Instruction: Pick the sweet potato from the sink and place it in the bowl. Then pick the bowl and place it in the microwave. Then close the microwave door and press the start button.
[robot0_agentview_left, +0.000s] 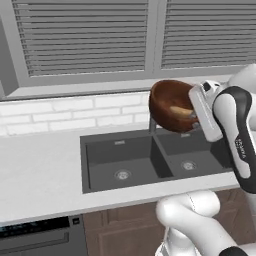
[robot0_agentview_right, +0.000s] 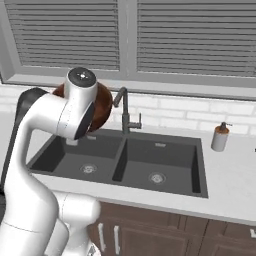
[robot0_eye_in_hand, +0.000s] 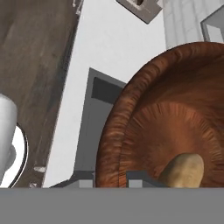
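White robot arm (robot0_agentview_left: 235, 130) with fat rounded parts, black bands at its joints, small dark letters on one side, round grey cap on top, two small dark finger tips (robot0_eye_in_hand: 83, 180)

I see the bowl (robot0_agentview_left: 170, 105) in dark reddish-brown, its wood grain streaking outward from the centre, and the sweet potato (robot0_eye_in_hand: 183, 169) inside it a pale orange-tan. The sink (robot0_agentview_left: 125, 160) is matte dark grey with steel-coloured drains, and the faucet (robot0_agentview_right: 124, 112) is dark too. The bench (robot0_agentview_left: 40, 170) is plain white, the wall tiles (robot0_agentview_left: 60, 114) white brick-pattern, the blinds (robot0_agentview_right: 65, 35) grey-slatted, the cabinets (robot0_agentview_right: 165, 235) brown wood. The soap bottle (robot0_agentview_right: 220, 137) is white with a brown cap.
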